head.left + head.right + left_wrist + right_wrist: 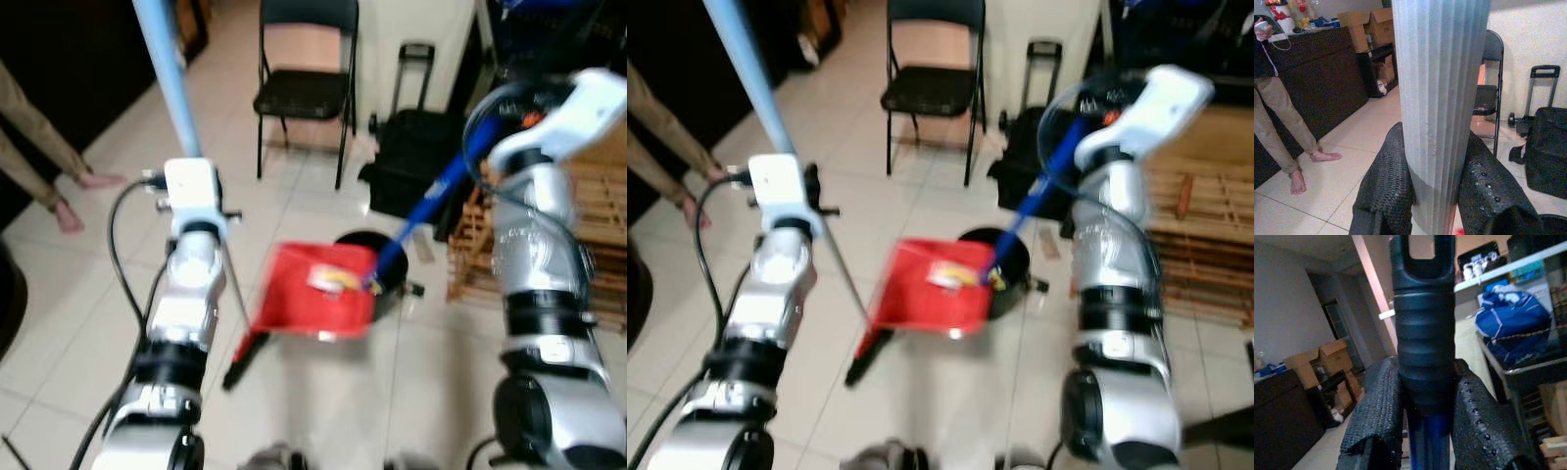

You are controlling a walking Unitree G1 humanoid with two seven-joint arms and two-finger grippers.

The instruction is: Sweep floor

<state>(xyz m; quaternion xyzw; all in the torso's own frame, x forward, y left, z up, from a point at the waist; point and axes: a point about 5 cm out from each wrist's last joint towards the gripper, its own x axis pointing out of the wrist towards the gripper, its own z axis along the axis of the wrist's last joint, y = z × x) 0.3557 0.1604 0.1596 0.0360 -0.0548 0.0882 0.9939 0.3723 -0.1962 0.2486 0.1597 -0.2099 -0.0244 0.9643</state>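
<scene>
My left gripper (1437, 171) is shut on a pale blue ribbed broom handle (168, 69) that rises up and to the left past my left wrist. My right gripper (1422, 396) is shut on the black ribbed grip (1422, 308) of a blue handle (431, 201). That handle slants down to a red dustpan (318, 294), which hangs tilted and blurred beside the rim of a round black bin (392, 264). Yellow and white scraps (335, 281) lie in the pan. Below my left wrist a thin rod leads to a black and red piece (240, 362) low by the floor.
A black folding chair (306, 93) stands ahead, with a black wheeled bag (416, 157) to its right. Wooden pallets (588, 245) are stacked at the right. A person's bare feet and legs (59, 186) stand at the left by a dark cabinet (1327, 73). The floor is pale tile.
</scene>
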